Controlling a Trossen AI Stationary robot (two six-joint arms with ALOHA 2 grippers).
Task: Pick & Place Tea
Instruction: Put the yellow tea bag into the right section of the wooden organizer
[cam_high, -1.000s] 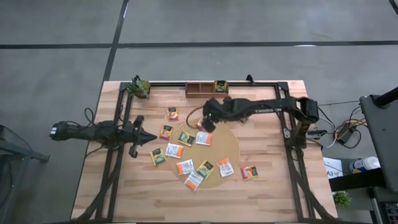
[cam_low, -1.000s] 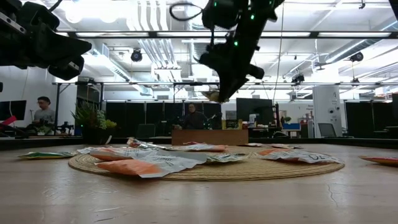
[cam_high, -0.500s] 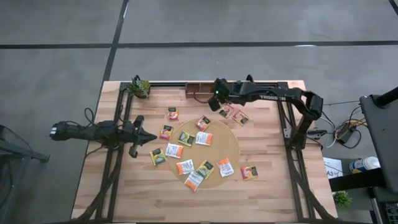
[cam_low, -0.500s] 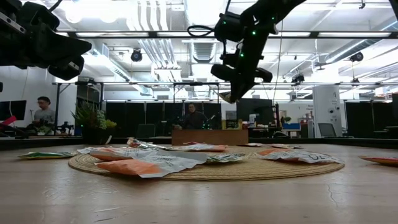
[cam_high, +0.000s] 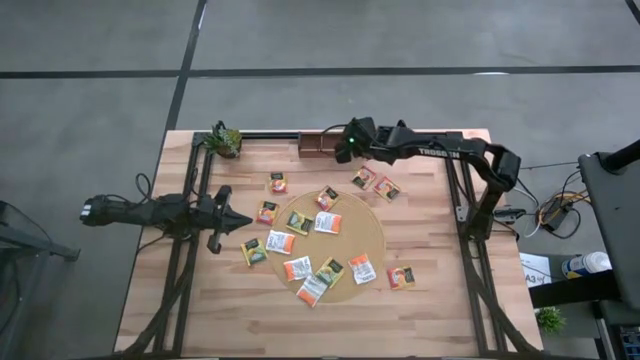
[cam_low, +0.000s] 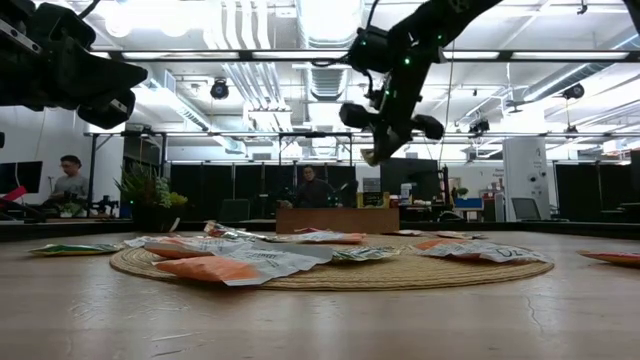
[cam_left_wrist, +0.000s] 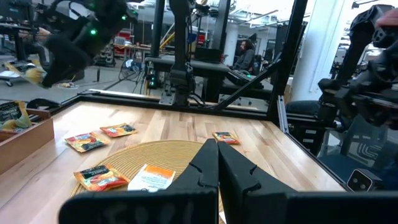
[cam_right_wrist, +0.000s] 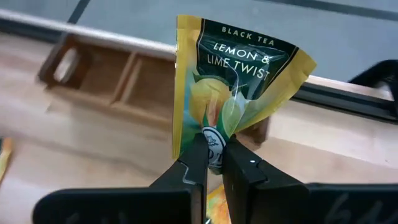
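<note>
Your left gripper (cam_high: 240, 221) waits at the left of the overhead frame with its fingers pressed together on nothing. The job belongs to your right gripper (cam_right_wrist: 211, 163), pinched tight on a dark green and yellow lemon tea sachet (cam_right_wrist: 234, 90) and hanging over the wooden compartment tray (cam_high: 322, 144) at top centre.

To finish well, bring the sachet low over one open compartment before you let go; it hangs crumpled from a single pinch near its lower edge, so a high release would likely let it flutter onto the table. The other sachets (cam_high: 306, 266) lie on and around the round woven mat (cam_high: 368, 226) at centre frame.

From above, the arm hides the tray's right end, so you cannot tell which compartment lies beneath. The low view shows the tray only as a far strip.
</note>
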